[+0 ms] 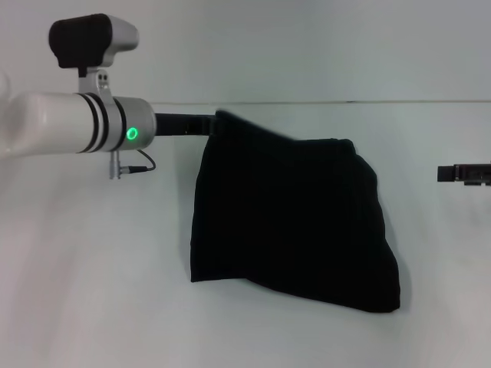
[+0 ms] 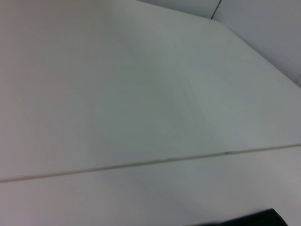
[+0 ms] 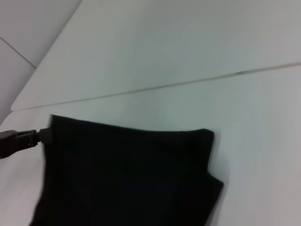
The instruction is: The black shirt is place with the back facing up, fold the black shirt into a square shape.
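left tool [image 1: 209,124] holds the far left corner of the folded black shirt [image 1: 291,218]; right tool [image 1: 463,173] at the right edge, empty, open or closed unclear

Even, bright overhead light, soft faint shadows, no glare; both wrist views are soft and slightly blurred.

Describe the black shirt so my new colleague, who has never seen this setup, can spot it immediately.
On the white table, look just right of centre: the soft black fabric shirt lies folded into a rough block. The left gripper meets its far left corner; the right gripper stays apart at the right edge. It is the only cloth there.
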